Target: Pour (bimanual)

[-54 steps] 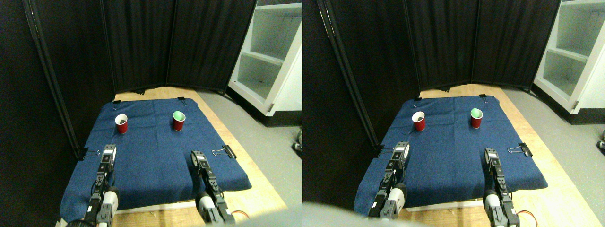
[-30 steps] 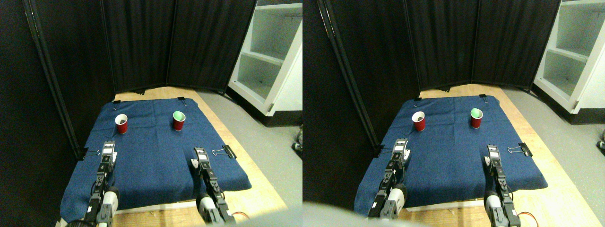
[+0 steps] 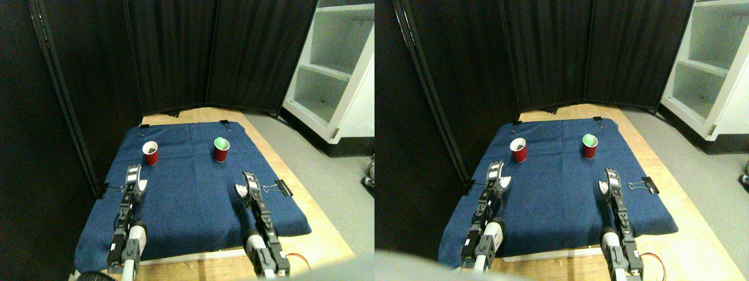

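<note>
Basically two red cups sat upright toward the far side of the blue cloth (image 3: 193, 193), well apart from each other. Left cup (image 3: 150, 153) had a white inside with something dark in it, contents too small to identify. Right cup (image 3: 221, 149) showed a green inside. Neither cup was touched by anything.

Left tool (image 3: 136, 178) was raised over the near-left part of the cloth, in line with the left cup but clearly short of it. A pale piece splayed off to its right side, so it looked parted and held nothing; how wide, could not tell at this size. Right tool (image 3: 246, 184) was up over the near-right part of the cloth, short of the right cup and a bit to the right of it. A pale piece stuck out on its left side too, so it also looked parted, empty, width unclear.

Cloth covered a wooden table (image 3: 292, 187), pinned at its edges by black binder clips: one (image 3: 279, 187) just right of the right tool, one (image 3: 104, 189) at the left edge near the left tool, and two small ones at the far edge. Black curtain hung behind the table. White shelf unit (image 3: 333, 70) stood at the right on grey floor (image 3: 339, 181). Red wire (image 3: 295, 261) showed at the bottom by the right arm.
</note>
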Controlling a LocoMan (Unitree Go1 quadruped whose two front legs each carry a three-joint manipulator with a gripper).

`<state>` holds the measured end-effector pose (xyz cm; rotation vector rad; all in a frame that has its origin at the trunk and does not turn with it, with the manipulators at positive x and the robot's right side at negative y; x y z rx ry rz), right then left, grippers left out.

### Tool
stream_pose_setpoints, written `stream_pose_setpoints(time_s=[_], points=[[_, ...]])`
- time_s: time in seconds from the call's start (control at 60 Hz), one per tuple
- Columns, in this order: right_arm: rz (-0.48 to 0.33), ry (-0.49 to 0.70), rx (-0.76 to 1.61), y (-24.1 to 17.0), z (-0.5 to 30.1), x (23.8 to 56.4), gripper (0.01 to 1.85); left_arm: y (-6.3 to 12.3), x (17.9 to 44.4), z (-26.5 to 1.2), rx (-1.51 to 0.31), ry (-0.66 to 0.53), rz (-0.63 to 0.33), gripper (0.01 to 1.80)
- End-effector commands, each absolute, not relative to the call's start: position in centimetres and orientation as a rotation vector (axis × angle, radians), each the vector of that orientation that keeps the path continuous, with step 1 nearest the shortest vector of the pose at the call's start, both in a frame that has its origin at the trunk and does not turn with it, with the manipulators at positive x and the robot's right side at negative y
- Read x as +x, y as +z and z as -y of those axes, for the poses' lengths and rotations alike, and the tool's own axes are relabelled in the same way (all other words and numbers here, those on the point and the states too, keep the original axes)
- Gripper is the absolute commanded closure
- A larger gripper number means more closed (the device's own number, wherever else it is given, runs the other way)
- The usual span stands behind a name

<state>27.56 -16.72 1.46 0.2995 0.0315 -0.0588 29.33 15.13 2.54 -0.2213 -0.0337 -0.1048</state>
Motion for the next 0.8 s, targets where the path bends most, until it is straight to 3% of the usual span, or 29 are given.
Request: stream_pose_setpoints(time_s=[0.017,0.283,0.55,0.8], points=[[-0.001,-0.037,0.362,2.8,16.4,28.3,1.46,3.5,29.9,-14.7,-0.303,-0.065,0.068,1.28],[-0.007,-0.07,0.569,3.6,17.0,30.3,1.4,3.7,31.2,-15.0,-0.513,0.082,0.075,1.04],[0.021,-0.14,0.7,4.2,16.7,31.6,1.21,4.3,32.7,-14.7,-0.808,0.158,0.066,0.96],[0.004,-0.21,0.879,3.7,16.2,32.4,1.02,3.7,34.1,-14.6,-0.894,0.188,0.045,0.88]])
